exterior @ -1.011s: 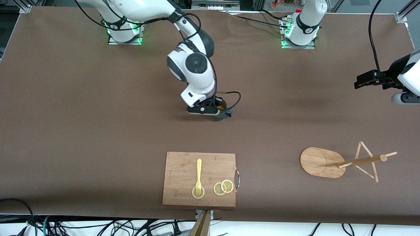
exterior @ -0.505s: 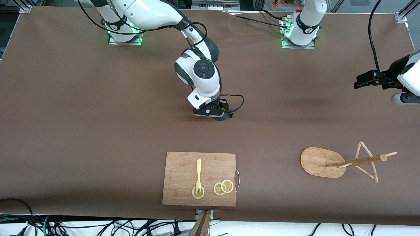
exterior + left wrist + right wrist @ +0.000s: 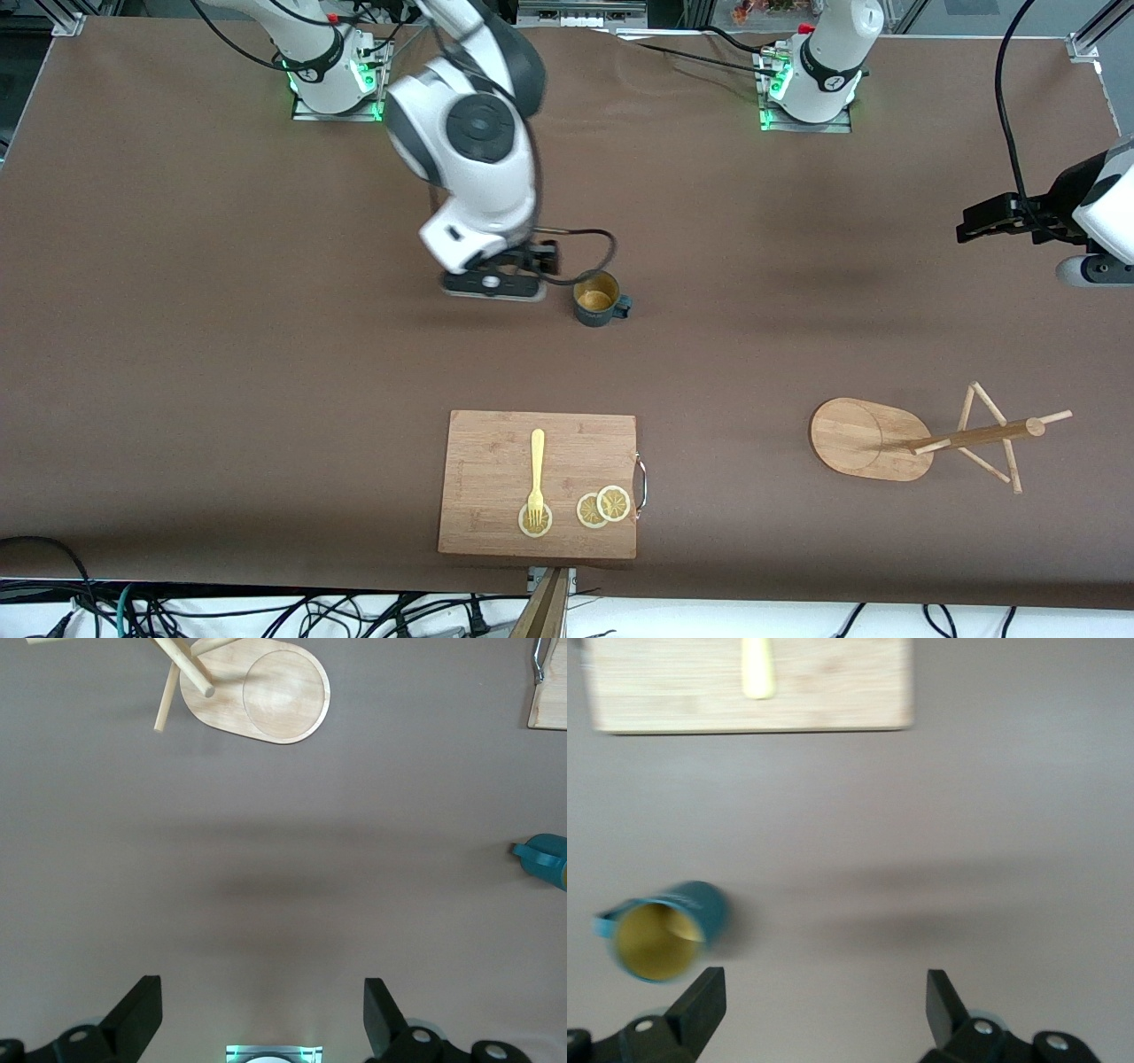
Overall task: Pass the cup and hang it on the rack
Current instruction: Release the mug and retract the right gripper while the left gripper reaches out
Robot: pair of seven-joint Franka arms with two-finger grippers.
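Note:
The cup, a dark teal mug with a yellowish inside, stands upright on the brown table near its middle, its handle toward the left arm's end. It also shows in the right wrist view as the cup and at the edge of the left wrist view as the cup. My right gripper hangs open and empty above the table beside the cup, toward the right arm's end. The wooden rack is toward the left arm's end, nearer the front camera. My left gripper waits open and high over that end; the rack shows below it.
A bamboo cutting board lies near the table's front edge, carrying a yellow fork and lemon slices. The board also shows in the right wrist view. Cables run along the front edge.
My right gripper has opened, let go of the cup and lifted away toward the right arm's end. The cup now stands alone on the table. The left arm has not moved.

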